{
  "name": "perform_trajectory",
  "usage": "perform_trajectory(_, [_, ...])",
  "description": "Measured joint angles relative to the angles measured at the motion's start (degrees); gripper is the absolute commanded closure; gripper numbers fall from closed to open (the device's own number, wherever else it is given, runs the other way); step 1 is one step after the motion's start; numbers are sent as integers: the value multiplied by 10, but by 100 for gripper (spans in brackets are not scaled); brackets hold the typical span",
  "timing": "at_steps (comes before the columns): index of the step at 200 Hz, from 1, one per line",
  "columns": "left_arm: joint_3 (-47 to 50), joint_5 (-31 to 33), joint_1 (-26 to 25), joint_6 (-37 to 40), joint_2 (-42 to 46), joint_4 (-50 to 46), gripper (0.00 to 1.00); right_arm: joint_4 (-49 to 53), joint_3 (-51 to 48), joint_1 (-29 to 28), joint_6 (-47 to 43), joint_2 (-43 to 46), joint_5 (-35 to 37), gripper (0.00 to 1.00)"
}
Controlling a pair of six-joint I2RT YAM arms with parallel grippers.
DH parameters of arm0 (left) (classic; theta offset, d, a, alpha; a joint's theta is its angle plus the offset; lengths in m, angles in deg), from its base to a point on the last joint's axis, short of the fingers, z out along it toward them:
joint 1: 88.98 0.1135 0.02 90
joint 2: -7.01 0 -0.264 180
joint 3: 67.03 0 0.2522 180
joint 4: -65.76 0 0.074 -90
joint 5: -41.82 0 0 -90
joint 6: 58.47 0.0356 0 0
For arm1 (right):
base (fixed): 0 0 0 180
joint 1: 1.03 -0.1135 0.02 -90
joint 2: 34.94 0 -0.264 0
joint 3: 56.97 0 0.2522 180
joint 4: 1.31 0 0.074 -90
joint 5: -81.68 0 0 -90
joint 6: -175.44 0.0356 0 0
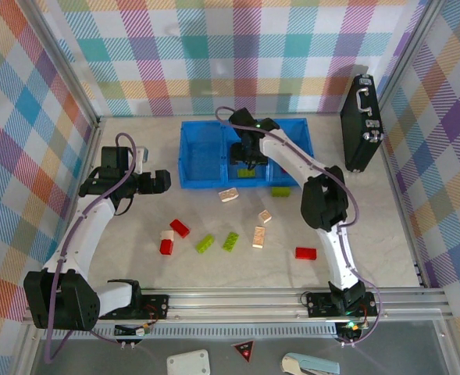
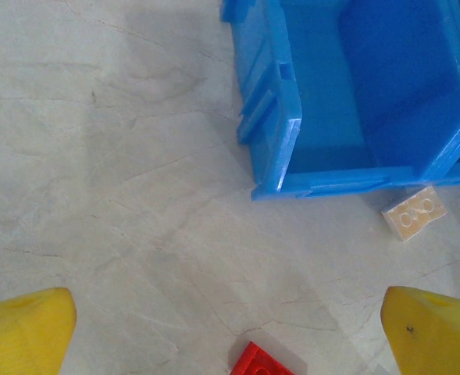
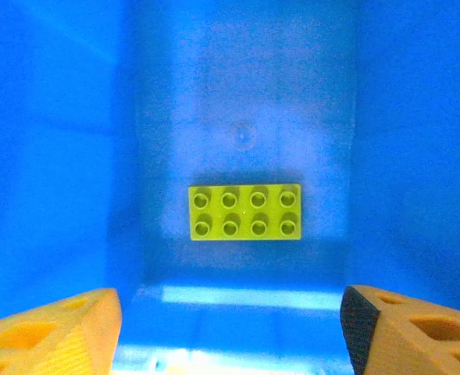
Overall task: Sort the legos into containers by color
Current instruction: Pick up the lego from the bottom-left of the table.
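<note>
Over the middle compartment of the blue bin (image 1: 184,156), seen from above, the right claw (image 1: 248,160) hovers; loose legos (image 1: 231,241) dot the surface (image 1: 386,226). Left wrist: the left claw (image 2: 230,328) gapes empty near a red brick (image 2: 262,362). Right wrist: jaws parted, a green brick (image 3: 245,212) lies inside, so the drop seems done; next, fetch another.

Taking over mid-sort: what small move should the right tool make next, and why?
Probably lift the right tool straight up out of the blue bin: it stands open, the green brick already lies flat in the middle compartment, and another green brick waits outside.
</note>
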Motion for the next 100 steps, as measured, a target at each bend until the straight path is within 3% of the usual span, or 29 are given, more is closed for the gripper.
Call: perform_trajectory(100, [9, 0, -3, -9, 15, 2, 0, 5, -189, -51, 2, 176, -2, 26])
